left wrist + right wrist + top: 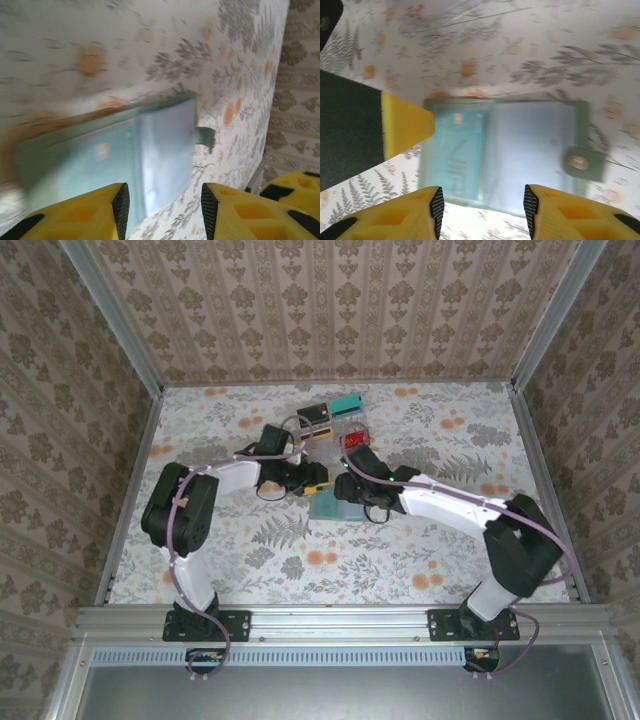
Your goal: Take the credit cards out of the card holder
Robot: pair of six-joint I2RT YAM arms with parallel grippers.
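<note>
The card holder lies open and flat on the floral table, also seen from above. A teal credit card sits in its left pocket. Its right panel is pale bluish-grey, with a snap tab at the edge. My right gripper hovers open over the holder's far part. My left gripper is open too, at the holder's far left corner, by the teal card. One yellow left fingertip reaches the holder's left edge. Both grippers hold nothing.
Behind the arms lie a loose teal card, a dark card, an orange-yellow one and a red one. Patterned walls and metal rails enclose the table.
</note>
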